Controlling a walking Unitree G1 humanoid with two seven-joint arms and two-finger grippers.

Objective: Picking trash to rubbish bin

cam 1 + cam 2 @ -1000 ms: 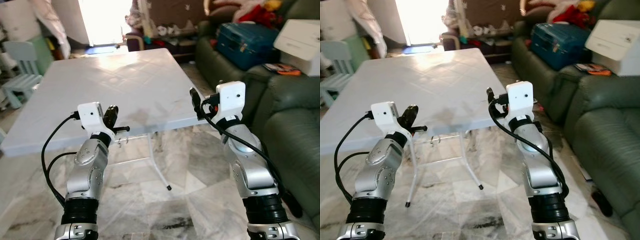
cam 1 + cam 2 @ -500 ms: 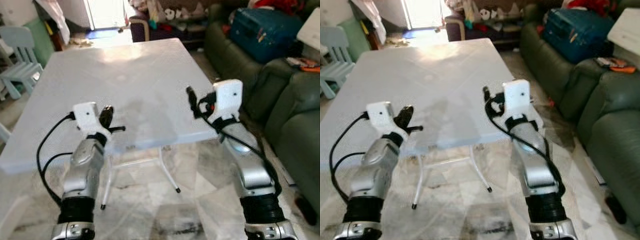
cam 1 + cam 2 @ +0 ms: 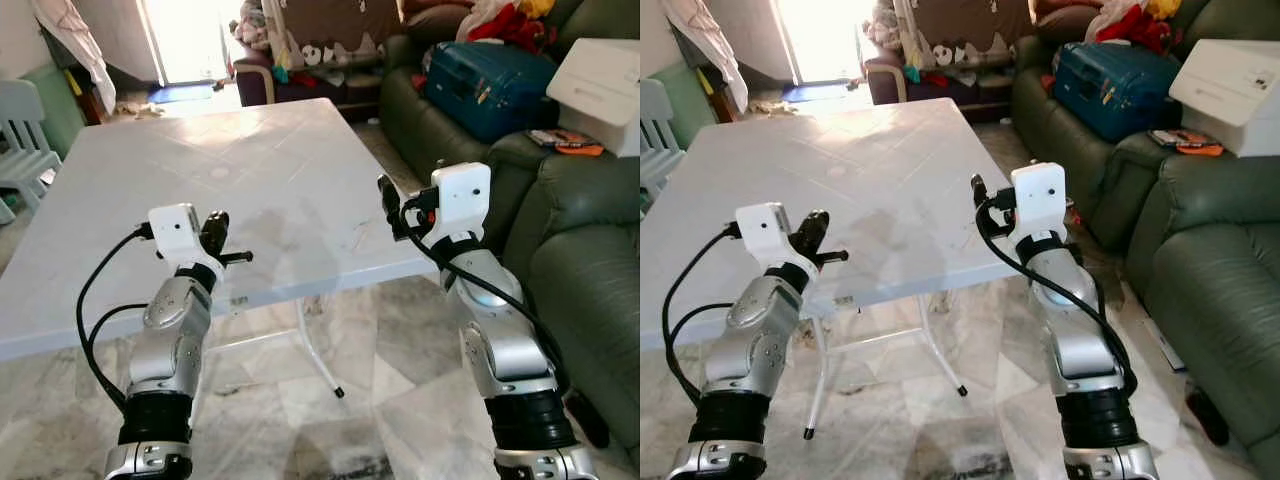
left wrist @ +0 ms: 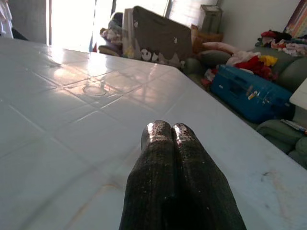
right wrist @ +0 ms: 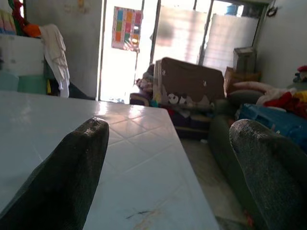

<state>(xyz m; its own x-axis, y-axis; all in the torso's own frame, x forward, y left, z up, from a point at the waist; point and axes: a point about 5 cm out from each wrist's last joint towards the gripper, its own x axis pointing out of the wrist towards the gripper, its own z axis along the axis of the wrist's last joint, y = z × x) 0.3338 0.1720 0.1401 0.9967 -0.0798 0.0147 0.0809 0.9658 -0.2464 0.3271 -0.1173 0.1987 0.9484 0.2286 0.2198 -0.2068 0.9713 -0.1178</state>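
Just no legible writing; left gripper [image 4: 168, 130] pressed closed, right gripper [image 5: 168, 143] spread wide, over white table [image 3: 250, 170].

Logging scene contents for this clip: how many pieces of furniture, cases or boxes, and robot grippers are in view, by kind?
White folding table: 1
Green sofa: 1
Dark purple sofa: 1
Pale child's chair: 1
Blue suitcase: 1
White box: 1
Grippers: 2, left gripper shut, right gripper open
Total: at least 8

The surface [image 3: 250, 180] stands ahead; both arms reach over its near edge. A sofa [image 3: 560, 230] lies past its right edge, carrying a suitcase [image 3: 490, 85]. A chair [image 3: 20, 130] stands, seemingly, beyond its far-left corner.
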